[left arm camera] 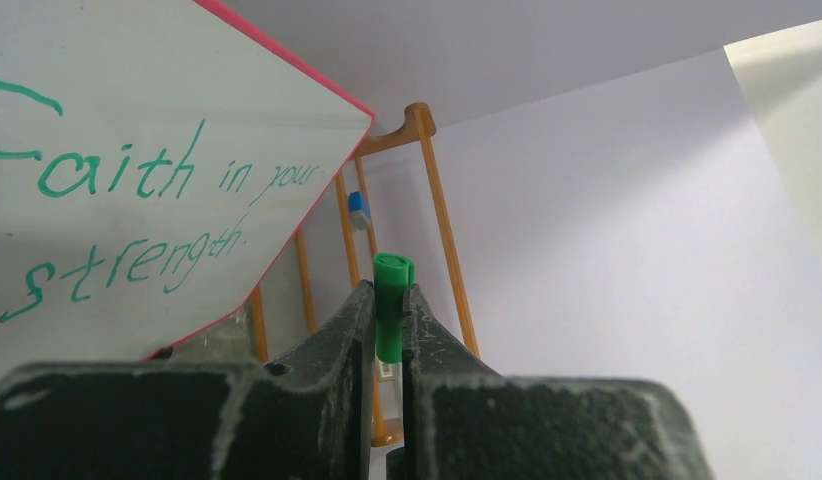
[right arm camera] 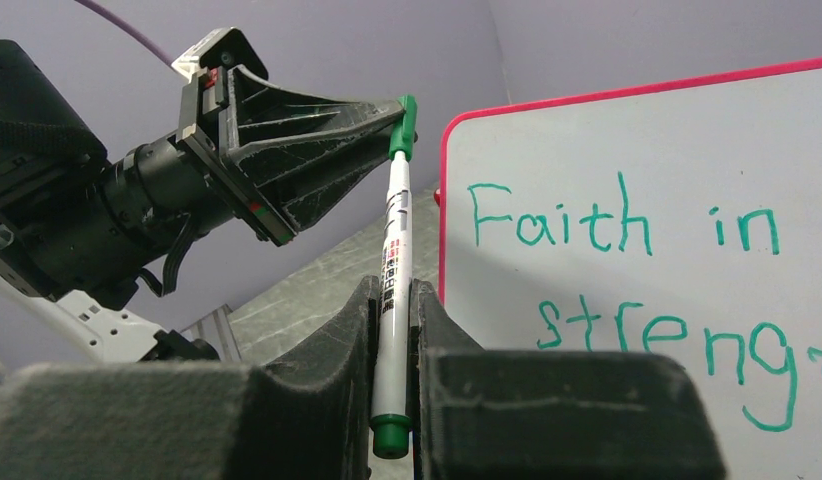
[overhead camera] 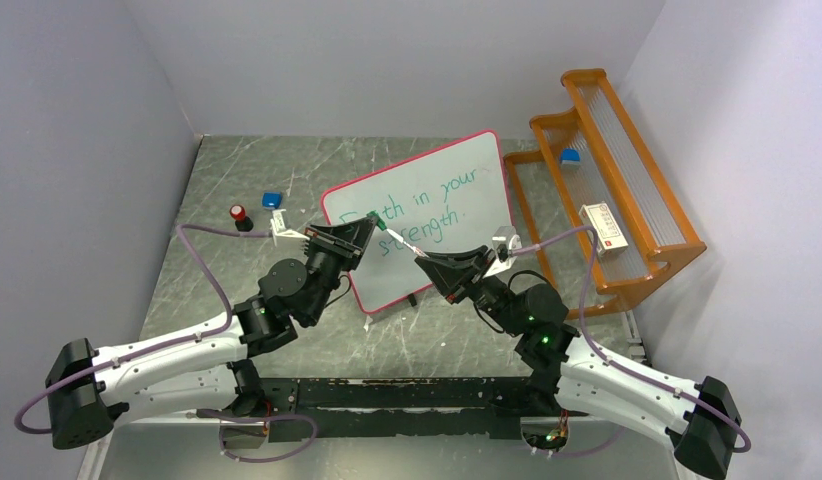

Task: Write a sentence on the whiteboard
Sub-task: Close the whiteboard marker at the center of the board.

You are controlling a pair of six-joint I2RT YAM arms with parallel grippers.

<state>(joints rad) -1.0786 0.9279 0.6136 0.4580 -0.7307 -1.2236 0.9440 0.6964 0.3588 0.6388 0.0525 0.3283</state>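
The whiteboard [overhead camera: 387, 275] stands tilted mid-table, and the sentence [overhead camera: 432, 205] in green reads "Faith in your strength." over two lines. In front of its lower left part, a white marker [overhead camera: 402, 245] spans between both grippers. My right gripper [right arm camera: 392, 290] is shut on the marker [right arm camera: 397, 220] barrel, green tail end toward the camera. My left gripper [left arm camera: 389, 290] is shut on the green cap [left arm camera: 392, 270], which sits over the marker's far end [right arm camera: 404, 125]. The marker tip is hidden. The sentence [right arm camera: 627, 260] shows beside the marker, on the whiteboard [right arm camera: 587, 140].
An orange wooden rack [overhead camera: 627, 170] stands at the right, with a blue block [overhead camera: 570, 156] and a white box [overhead camera: 604, 226] on its steps. Left of the board lie a blue cube [overhead camera: 273, 200] and a red-topped black piece [overhead camera: 239, 214].
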